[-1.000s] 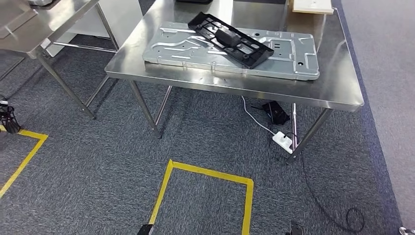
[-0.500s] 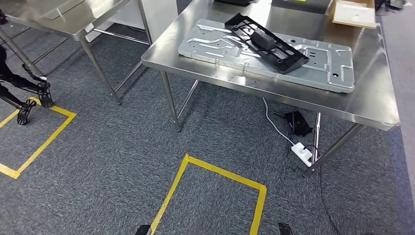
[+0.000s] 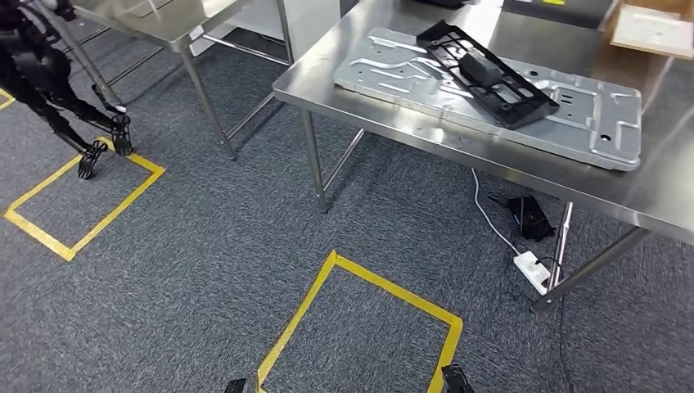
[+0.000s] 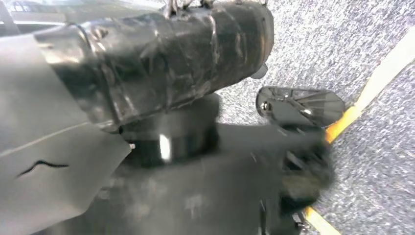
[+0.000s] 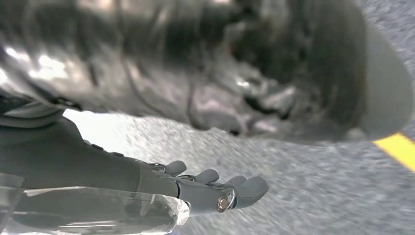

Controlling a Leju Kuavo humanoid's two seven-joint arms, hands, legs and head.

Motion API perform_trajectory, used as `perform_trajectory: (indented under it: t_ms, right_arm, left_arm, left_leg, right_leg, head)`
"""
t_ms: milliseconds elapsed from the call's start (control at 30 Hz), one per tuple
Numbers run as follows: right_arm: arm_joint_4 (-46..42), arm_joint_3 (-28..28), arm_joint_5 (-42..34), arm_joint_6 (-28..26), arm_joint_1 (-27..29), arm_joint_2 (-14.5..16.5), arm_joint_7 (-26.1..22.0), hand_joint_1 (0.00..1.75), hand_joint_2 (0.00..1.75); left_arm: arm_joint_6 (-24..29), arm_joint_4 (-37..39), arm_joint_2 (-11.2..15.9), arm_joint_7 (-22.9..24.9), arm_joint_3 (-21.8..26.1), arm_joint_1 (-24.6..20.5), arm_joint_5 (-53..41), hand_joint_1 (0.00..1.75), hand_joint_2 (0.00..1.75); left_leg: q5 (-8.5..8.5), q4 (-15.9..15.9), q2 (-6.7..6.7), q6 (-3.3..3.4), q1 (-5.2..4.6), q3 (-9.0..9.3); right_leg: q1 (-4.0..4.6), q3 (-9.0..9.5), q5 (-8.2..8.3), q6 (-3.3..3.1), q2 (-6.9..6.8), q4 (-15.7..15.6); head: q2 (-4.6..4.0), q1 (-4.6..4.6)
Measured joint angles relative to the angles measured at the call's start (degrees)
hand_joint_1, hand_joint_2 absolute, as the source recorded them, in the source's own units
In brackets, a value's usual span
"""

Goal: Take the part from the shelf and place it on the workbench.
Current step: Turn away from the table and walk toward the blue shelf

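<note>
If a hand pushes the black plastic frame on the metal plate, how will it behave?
The black plastic frame is openwork, so probably light and fairly stiff. It rests tilted on the ribbed metal plate, so it may rock or slide on the smooth steel rather than roll.

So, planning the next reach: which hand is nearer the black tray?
Right, probably. Right hand and left hand hang over carpet; the black tray lies ahead on the table, rightward.
</note>
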Motion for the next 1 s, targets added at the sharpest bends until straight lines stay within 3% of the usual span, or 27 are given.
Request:
perform_trajectory:
  t_ms: [33,100,167,233,300,333,367,400,467,533,600,633,700,767,833,867,933,1000]
  right_arm:
    - [0.0,0.22,-1.55,-0.23,-0.16,0.04,-0.49,0.0,0.0]
    - [0.0,0.34,-5.77,-0.77,-0.64,0.15,-1.31,0.0,0.0]
    - [0.0,0.31,-8.29,-0.95,-1.13,0.15,-1.62,0.0,0.0]
    - [0.01,0.3,-8.64,-0.93,-1.32,0.09,-1.64,0.0,0.0]
    - [0.04,0.3,-8.67,-0.96,-1.21,0.02,-1.65,0.0,0.0]
    - [0.05,0.29,-8.67,-1.01,-1.14,-0.02,-1.66,0.0,0.0]
    - [0.07,0.29,-8.67,-1.12,-1.11,-0.04,-1.71,0.0,0.0]
    - [0.07,0.29,-8.67,-1.25,-1.14,-0.05,-1.75,0.0,0.0]
    - [0.07,0.3,-8.67,-1.6,-1.2,-0.07,-1.9,0.0,0.0]
    - [0.1,0.29,-8.68,-2.0,-1.24,-0.09,-2.23,0.0,0.0]
    - [0.11,0.28,-8.7,-2.41,-1.39,-0.09,-2.67,0.0,0.0]
    - [0.11,0.28,-8.7,-2.69,-1.54,-0.13,-2.85,0.0,0.0]
    - [0.11,0.28,-8.7,-3.37,-1.82,-0.24,-3.36,0.0,0.0]
    - [0.11,0.28,-8.71,-3.96,-1.9,-0.34,-3.86,0.0,0.0]
    - [0.11,0.28,-8.49,-4.43,-1.91,-0.41,-4.24,0.0,0.0]
    - [0.11,0.28,-8.17,-4.74,-1.94,-0.44,-4.43,0.0,0.0]
    - [0.11,0.3,-6.87,-5.56,-2.04,-0.52,-4.64,0.0,0.0]
    - [0.11,0.55,-4.73,-6.56,-2.14,-0.73,-4.43,0.0,0.0]
  left_arm:
    - [-0.07,0.0,0.0,-0.11,0.09,-0.1,0.15,0.0,0.0]
    - [-0.19,0.01,0.0,-0.33,0.49,-0.01,0.64,0.0,0.0]
    - [-0.35,0.02,-0.01,-0.32,0.86,0.19,1.07,0.0,0.0]
    - [-0.57,0.02,-0.03,-0.16,0.99,0.09,1.31,0.0,0.0]
    - [-0.95,0.02,-0.07,0.02,1.09,-0.01,1.53,0.0,0.0]
    - [-1.25,0.02,-0.1,0.1,1.13,0.06,1.61,0.0,0.0]
    - [-1.57,0.02,-0.12,0.18,1.14,0.16,1.65,0.0,0.0]
    - [-1.97,0.02,-0.13,0.27,1.15,0.24,1.66,0.0,0.0]
    - [-2.98,0.02,-0.13,0.72,1.18,0.25,1.61,0.0,0.0]
    - [-4.09,0.02,-0.13,1.58,1.2,0.14,1.35,0.0,0.0]
    - [-4.98,0.02,-0.09,2.44,1.23,0.3,0.91,0.0,0.0]
    - [-5.36,0.02,-0.04,2.78,1.24,0.5,0.68,0.0,0.0]
    - [-5.93,0.02,0.07,3.28,1.24,0.62,0.17,0.0,0.0]
    - [-6.38,0.02,0.09,3.56,1.24,0.43,-0.21,0.0,0.0]
    - [-6.75,0.02,0.09,3.61,1.24,0.31,-0.44,0.0,0.0]
    - [-6.88,0.02,0.11,3.63,1.24,0.32,-0.56,0.0,0.0]
    - [-7.04,0.02,0.15,3.85,1.24,0.45,-0.9,0.0,0.0]
    - [-7.23,0.02,0.21,4.18,1.24,0.5,-1.22,0.0,0.0]
  left_leg:
    - [-0.04,-1.09,0.51,0.28,-0.32,0.33]
    - [0.21,-1.51,-0.63,0.94,-0.43,0.41]
    - [0.82,-2.25,-1.78,1.72,-0.18,0.92]
    - [1.32,-2.68,-2.88,2.56,-0.01,1.07]
    - [1.44,-2.64,-4.32,2.96,-0.05,0.89]
    - [1.45,-2.57,-5.15,2.96,-0.07,0.87]
    - [1.42,-2.45,-5.97,2.93,-0.05,0.88]
    - [1.34,-2.24,-6.78,2.82,0.01,0.89]
    - [0.91,-1.38,-8.31,2.31,0.08,0.55]
    - [0.6,-0.57,-9.63,1.59,0.12,-0.27]
    - [0.79,-0.52,-10.81,0.84,0.31,-1.0]
    - [0.79,-0.46,-10.4,0.5,0.36,-1.21]
    - [-0.4,1.55,-7.43,-0.21,0.33,-2.28]
    - [-3.19,7.2,-4.62,-0.83,0.52,-5.01]
    - [-4.81,12.47,-4.26,-1.29,0.91,-7.87]
    - [-4.22,12.73,-4.12,-1.44,1.07,-8.12]
    - [-0.65,7.4,-3.03,-1.5,1.27,-5.48]
    - [1.68,0.82,-0.58,-1.11,0.82,-2.06]
  right_leg:
    - [0.09,0.09,-0.02,0.24,-0.49,-0.09]
    - [0.12,0.41,-0.05,0.93,-1.34,-0.34]
    - [-0.02,0.2,-1.02,1.54,0.2,0.71]
    - [-0.06,-2.12,-4.04,1.69,3.14,5.94]
    - [0.04,-5.6,-6.9,1.7,4.37,13.14]
    - [0.05,-6.6,-6.98,1.77,4.54,14.97]
    - [0.02,-6.61,-5.93,1.82,4.67,14.6]
    - [-0.05,-5.67,-4.02,1.86,4.94,12.19]
    - [-0.4,-2.69,-0.52,1.88,7.25,4.89]
    - [-0.66,-1.06,0.28,1.67,9.41,0.98]
    - [-0.62,-0.92,0.11,1.09,9.01,0.6]
    - [-0.62,-0.8,0.26,0.72,8.43,0.3]
    - [-0.73,-0.3,0.56,0.04,7.07,-0.48]
    - [-0.58,0.13,0.52,-0.37,5.39,-0.87]
    - [-0.53,0.25,0.3,-0.52,3.64,-0.9]
    - [-0.56,0.34,0.18,-0.49,2.84,-0.89]
    - [-0.66,0.72,-0.14,-0.22,1.47,-0.89]
    - [-0.52,1.18,-0.51,0.29,0.33,-0.93]
  head:
    - [0.0,0.02]
    - [0.0,0.05]
    - [0.0,0.14]
    - [0.0,0.34]
    - [0.0,0.46]
    - [0.0,0.48]
    - [0.0,0.47]
    - [0.0,0.48]
    - [0.0,0.54]
    - [0.0,0.6]
    - [0.0,0.63]
    - [0.0,0.66]
    - [-0.01,0.17]
    - [-0.01,-0.3]
    - [0.0,-0.31]
    - [0.0,-0.33]
    - [0.0,-0.34]
    - [0.0,-0.36]
